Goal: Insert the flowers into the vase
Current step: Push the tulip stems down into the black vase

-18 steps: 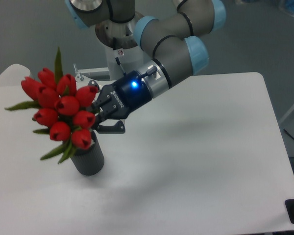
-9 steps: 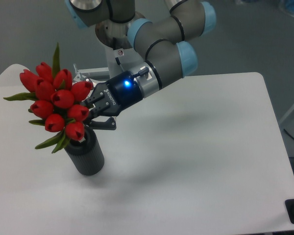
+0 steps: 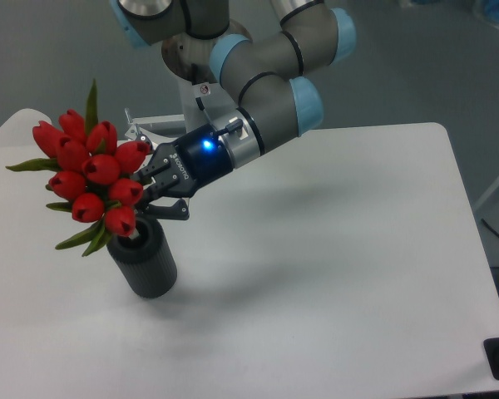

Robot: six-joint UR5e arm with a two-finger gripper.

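Your flowers (image 3: 90, 170) hang tilted over the vase (image 3: 144, 262), heads leaning up and to the left, the lowest bud right at the vase's mouth. The stems are hidden behind the buds and the gripper (image 3: 146, 197), so you cannot see whether their ends have entered the opening. The vase stands upright on the white table (image 3: 333, 274), near its left side. The gripper reaches in from the right, its fingers clamped on the bunch just below the buds. By my reading you are at the insertion itself: the bunch is lined up above the mouth but not yet let go. Next you need to bring the stems more upright and lower them straight down, minding the rim, since the vase could tip if pushed sideways
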